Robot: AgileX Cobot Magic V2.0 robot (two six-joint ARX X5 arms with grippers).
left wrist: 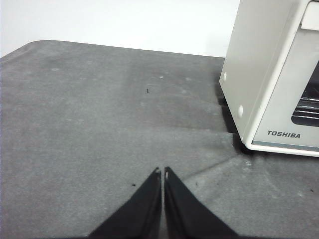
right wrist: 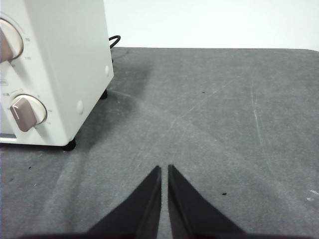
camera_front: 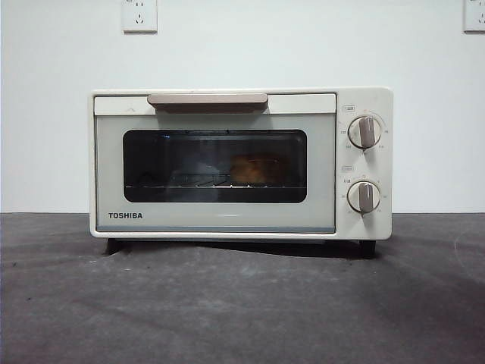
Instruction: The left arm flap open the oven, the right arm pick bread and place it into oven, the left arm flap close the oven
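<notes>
Two grippers, left gripper (left wrist: 162, 172) and right gripper (right wrist: 164, 169), we see pressed together above the table (camera_front: 242, 303); between them, the shut TOSHIBA oven (camera_front: 241, 163) holds the bread (camera_front: 254, 171).

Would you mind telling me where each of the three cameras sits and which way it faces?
Front view: low, near table height, facing the closed oven head-on, bread behind its window; no robot part shows.
Left wrist view: on the left arm, looking along the left gripper over the grey table at the oven's TOSHIBA corner.
Right wrist view: on the right arm, along the right gripper, at the oven's knob side.
All three share the oven.
</notes>
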